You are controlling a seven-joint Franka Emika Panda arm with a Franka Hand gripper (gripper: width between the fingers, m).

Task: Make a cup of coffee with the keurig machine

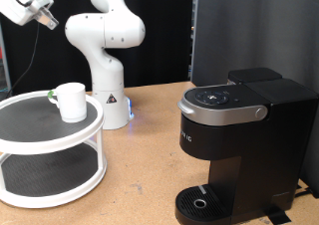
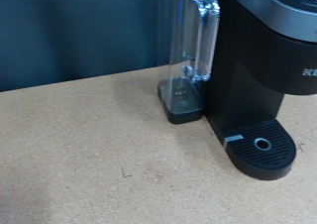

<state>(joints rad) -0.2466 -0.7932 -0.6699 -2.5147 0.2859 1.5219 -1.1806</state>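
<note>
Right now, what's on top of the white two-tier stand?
The cup stands on the stand's top tier. The lower shelf looks bare, its back part hidden. The gripper is high above.

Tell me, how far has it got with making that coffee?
Barely started, by the look of it. The cup sits on the white two-tier stand, not under the keurig machine, whose drip base is bare and whose lid is down. The gripper hangs high at the exterior view's top left with nothing visibly in it. Moving the cup and brewing remain undone.
</note>
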